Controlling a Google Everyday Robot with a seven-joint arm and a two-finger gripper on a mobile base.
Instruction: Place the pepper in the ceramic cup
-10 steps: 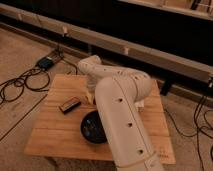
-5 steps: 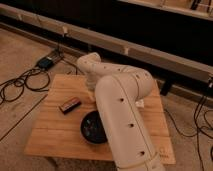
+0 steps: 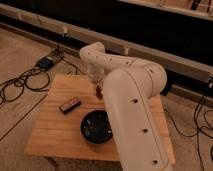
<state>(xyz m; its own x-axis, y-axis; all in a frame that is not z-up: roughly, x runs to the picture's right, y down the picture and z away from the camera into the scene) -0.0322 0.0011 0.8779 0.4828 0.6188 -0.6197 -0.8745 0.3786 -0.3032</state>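
Observation:
My gripper [image 3: 96, 85] hangs from the white arm over the back middle of the wooden table [image 3: 55, 135]. It is shut on the pepper [image 3: 99, 92], a small dark red piece that sticks out just below it, a little above the tabletop. The ceramic cup is hidden, possibly behind the big white arm link [image 3: 132, 110] that covers the right half of the table.
A wide black bowl [image 3: 96, 127] sits at the table's front middle, below the gripper. A dark flat bar [image 3: 70, 105] lies to the left. Cables [image 3: 20, 85] and a power box [image 3: 46, 62] lie on the floor at left. A dark wall runs behind.
My gripper has risen and shifted slightly toward the back of the table, with the pepper moving along with it. The bowl and bar have not moved.

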